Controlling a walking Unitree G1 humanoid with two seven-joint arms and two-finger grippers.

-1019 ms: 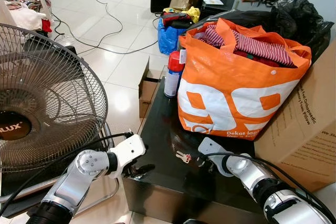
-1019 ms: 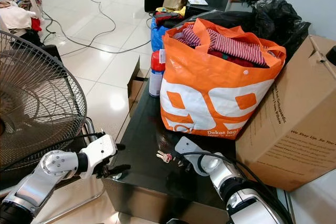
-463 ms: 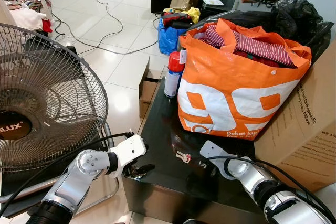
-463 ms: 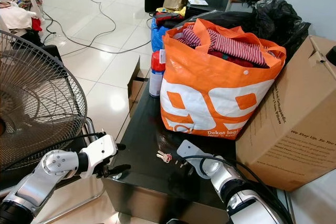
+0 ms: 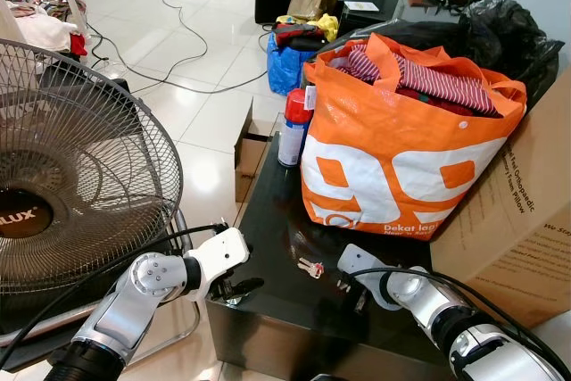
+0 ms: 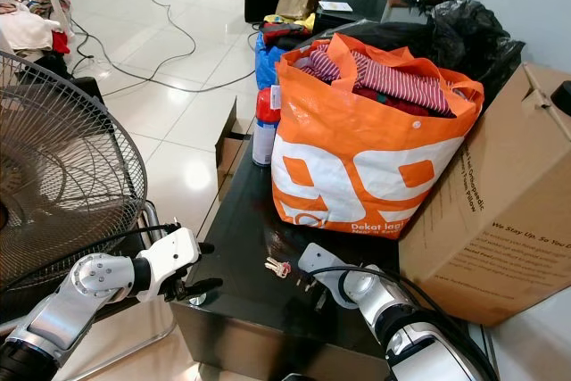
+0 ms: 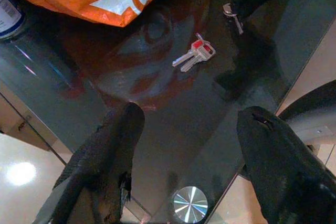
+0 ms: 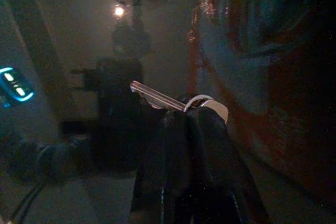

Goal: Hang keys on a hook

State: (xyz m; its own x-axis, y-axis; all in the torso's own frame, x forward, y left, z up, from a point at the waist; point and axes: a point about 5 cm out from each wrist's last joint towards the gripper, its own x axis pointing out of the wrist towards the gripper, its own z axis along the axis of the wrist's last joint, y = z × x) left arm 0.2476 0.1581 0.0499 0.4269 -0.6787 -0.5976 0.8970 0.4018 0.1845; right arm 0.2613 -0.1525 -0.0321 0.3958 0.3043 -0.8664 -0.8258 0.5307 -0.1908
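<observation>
silver key [image 8: 157,97] now clamped, right pincer [image 8: 191,116]

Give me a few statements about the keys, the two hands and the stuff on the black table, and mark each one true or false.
1. The right hand is shut on a silver key. True.
2. The red-tagged key bunch hangs on a hook. False: it lies flat on the glossy black table.
3. The left hand is open, at the table's near edge, short of the red-tagged bunch. True.
4. The orange and white shopping bag is empty. False: it is stuffed with clothes, with red striped cloth on top.
5. The red-capped spray can stands on the table beside the orange bag. True.
</observation>
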